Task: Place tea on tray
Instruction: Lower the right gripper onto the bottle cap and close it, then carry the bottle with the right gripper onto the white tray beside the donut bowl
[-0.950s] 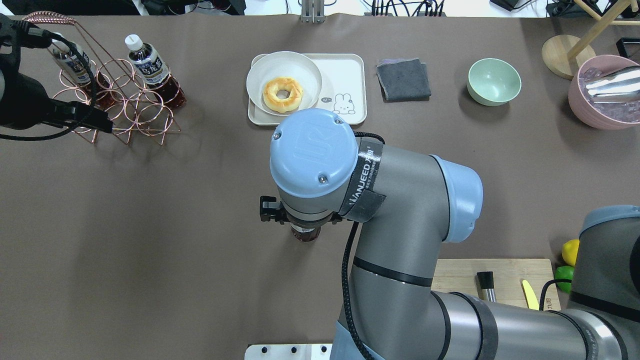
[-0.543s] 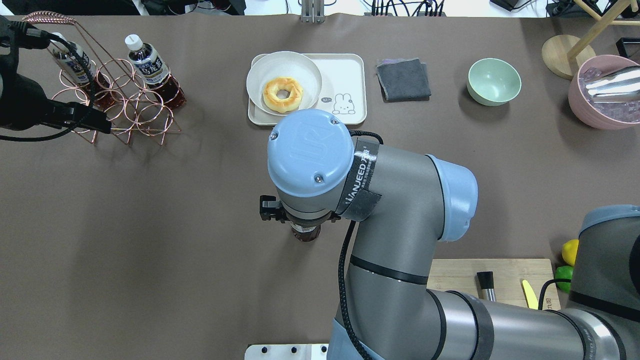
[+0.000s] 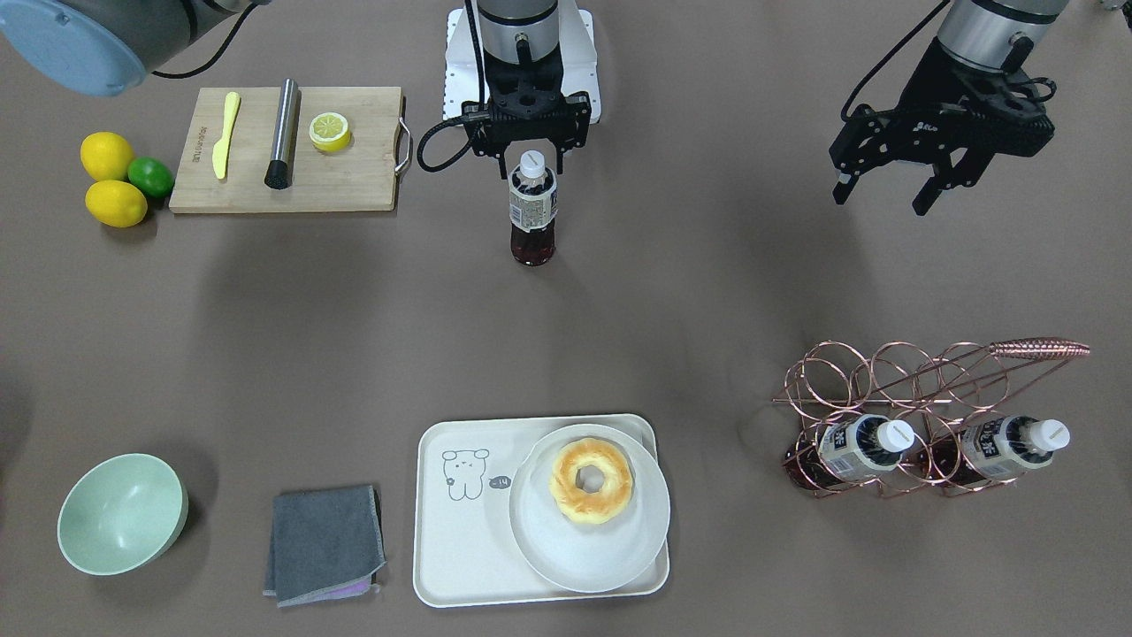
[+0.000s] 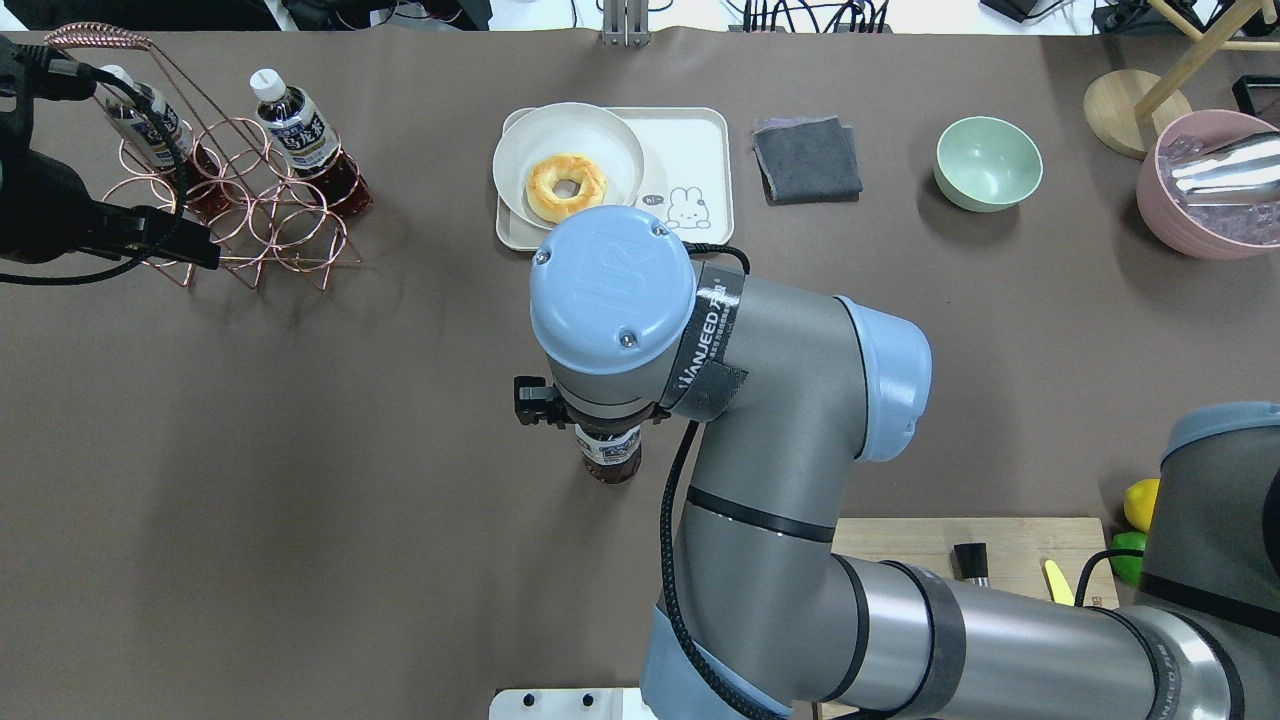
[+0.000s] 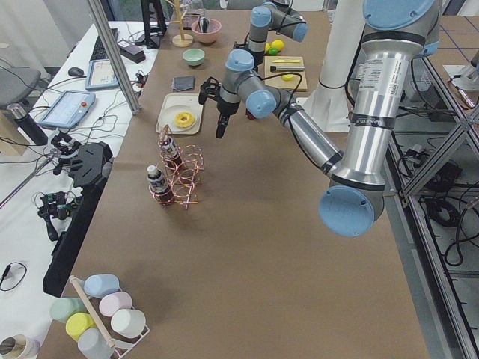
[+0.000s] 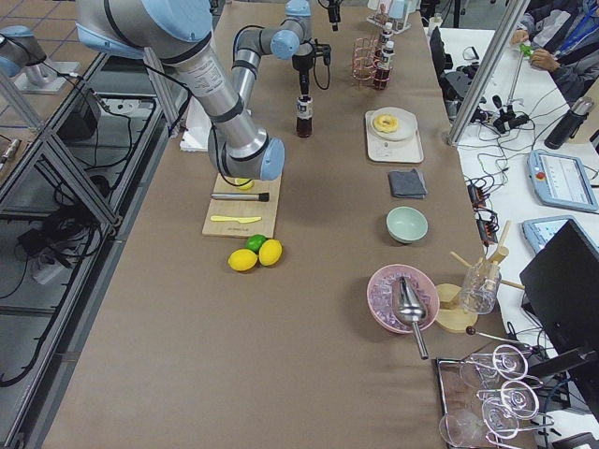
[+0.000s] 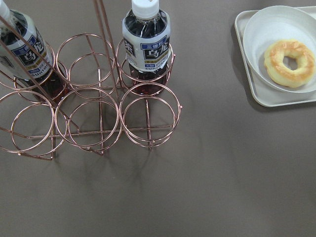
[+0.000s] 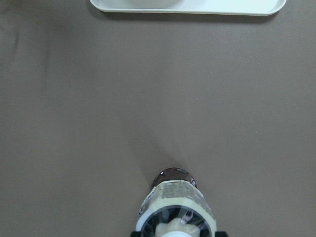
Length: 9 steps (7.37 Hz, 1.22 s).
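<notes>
Standing upright on the bare bench, the tea (image 3: pixel 532 208) is about midway along the bench's length, nearer the robot's edge than the operators' edge and well apart from the tray (image 3: pixel 460 553). The right gripper (image 3: pixel 531 175) hangs straight over the bottle. Its jaws are spread wide to either side of the white cap, and the front-facing view shows a gap on each side. The right wrist view looks down on the cap and label, with the tray's rim along its top. The tray lies at the operators' edge, mid-length. A round white plate (image 3: pixel 553 566) with a doughnut (image 3: pixel 591 482) sits on the half of the tray toward the bench's left end, and the bare half has a small bear drawing (image 3: pixel 464 473). The left gripper (image 3: pixel 881 199) hovers above the bench about midway between the robot's and operators' edges, toward the left end, its jaws wide and holding nothing. A copper wire rack (image 3: pixel 893 380) stands near the operators' edge at that same end, with two more bottles (image 3: pixel 862 447) leaning in its rings. A grey cloth (image 3: pixel 323 544) and a green bowl (image 3: pixel 122 513) lie along the operators' edge toward the right end. A wooden cutting board (image 3: pixel 354 181) sits by the robot's edge.
</notes>
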Available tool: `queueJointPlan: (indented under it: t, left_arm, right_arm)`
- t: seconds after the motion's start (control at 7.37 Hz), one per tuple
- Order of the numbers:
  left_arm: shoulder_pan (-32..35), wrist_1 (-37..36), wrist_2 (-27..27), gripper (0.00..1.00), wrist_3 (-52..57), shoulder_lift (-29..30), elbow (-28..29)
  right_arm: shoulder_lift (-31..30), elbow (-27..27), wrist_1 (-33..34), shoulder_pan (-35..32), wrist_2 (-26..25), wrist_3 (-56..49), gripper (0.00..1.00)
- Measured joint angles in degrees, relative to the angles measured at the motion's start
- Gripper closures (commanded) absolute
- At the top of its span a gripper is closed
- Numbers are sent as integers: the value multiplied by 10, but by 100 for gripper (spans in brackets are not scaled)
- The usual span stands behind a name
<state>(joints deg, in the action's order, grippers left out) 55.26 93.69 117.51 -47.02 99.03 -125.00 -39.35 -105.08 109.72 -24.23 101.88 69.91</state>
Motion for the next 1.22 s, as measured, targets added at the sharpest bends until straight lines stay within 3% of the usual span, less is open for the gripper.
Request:
queueJointPlan:
  t: [0.54, 0.81, 1.09, 1.22]
  left_arm:
    - [0, -1, 0, 3, 1, 0, 5]
    - [19, -9, 10, 3, 8, -3, 8]
    - [58, -39, 25, 3, 35, -12, 12]
    - [70, -46, 27, 3, 50, -22, 12]
  right_arm:
    - [7, 0, 0, -10, 5, -4, 100]
    - [12, 3, 0, -63, 46, -26, 100]
    - [37, 61, -3, -149, 103, -91, 100]
    - [71, 134, -21, -187, 121, -117, 100]
